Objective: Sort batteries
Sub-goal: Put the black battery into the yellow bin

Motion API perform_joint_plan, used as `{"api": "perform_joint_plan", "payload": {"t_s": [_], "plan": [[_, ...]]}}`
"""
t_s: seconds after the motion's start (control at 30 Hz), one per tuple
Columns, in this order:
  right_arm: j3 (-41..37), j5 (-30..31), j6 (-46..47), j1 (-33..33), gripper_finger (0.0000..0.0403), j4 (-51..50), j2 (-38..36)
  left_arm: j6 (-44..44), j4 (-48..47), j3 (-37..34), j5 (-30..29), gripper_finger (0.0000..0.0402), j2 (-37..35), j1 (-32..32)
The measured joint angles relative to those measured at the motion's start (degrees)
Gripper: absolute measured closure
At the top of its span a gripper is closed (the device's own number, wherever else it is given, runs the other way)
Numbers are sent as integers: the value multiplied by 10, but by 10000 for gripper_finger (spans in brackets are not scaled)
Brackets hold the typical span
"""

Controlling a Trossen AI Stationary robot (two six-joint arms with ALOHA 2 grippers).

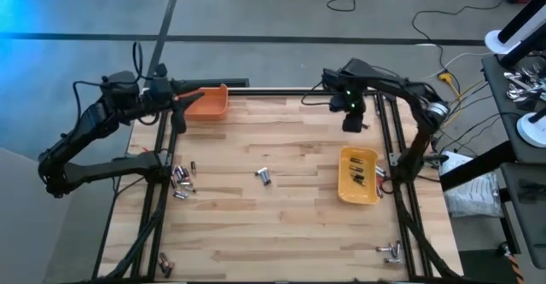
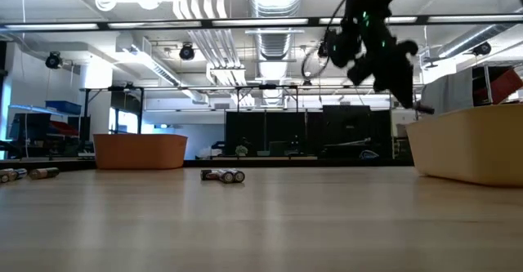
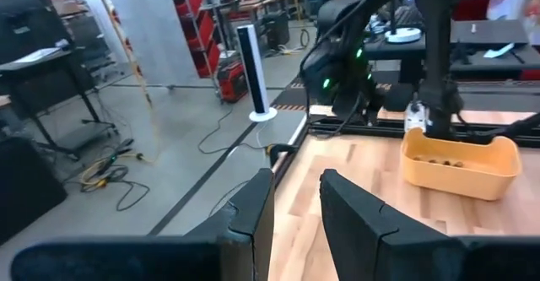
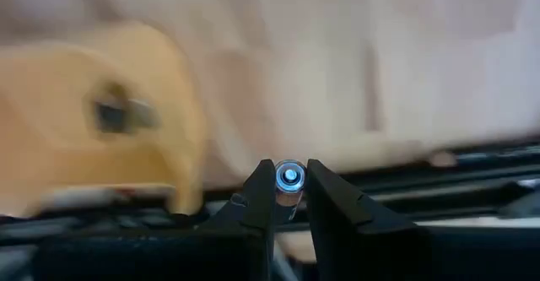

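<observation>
Your right hand [image 4: 289,198] is clamped on a silvery battery [image 4: 289,180], end-on between its fingers, raised above the far right of the worktop [image 1: 281,224] just beyond the yellow bin [image 1: 358,176], which already holds a few batteries. Your left hand [image 3: 295,201] waits with fingers slightly parted at the far-left edge beside the orange bin [image 1: 209,103]. Loose batteries lie mid-worktop [image 1: 264,176], in a cluster at the left edge [image 1: 182,182], and near both near corners.

One bin [image 1: 207,103] sits at the table's [image 1: 281,233] far left; another bin [image 1: 357,176] lies right. Loose batteries [image 1: 264,176] lie between, with more batteries [image 1: 182,181] at the left edge.
</observation>
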Motion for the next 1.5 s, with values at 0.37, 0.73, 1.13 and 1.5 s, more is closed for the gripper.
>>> {"api": "perform_joint_plan", "payload": {"t_s": [0.37,0.73,1.13,1.5], "plan": [[-42,-71,206,252,360,42,-92,19,2,-6,7,322,11,-1],[-254,-82,302,375,360,233,-99,32,-14,-7,7,322,-1,-1],[-364,-66,272,377,335,281,-102,9,-21,-7,7,322,-10,-1],[-251,-62,280,372,274,187,-115,0,-3,-7,7,322,-4,-1]]}}
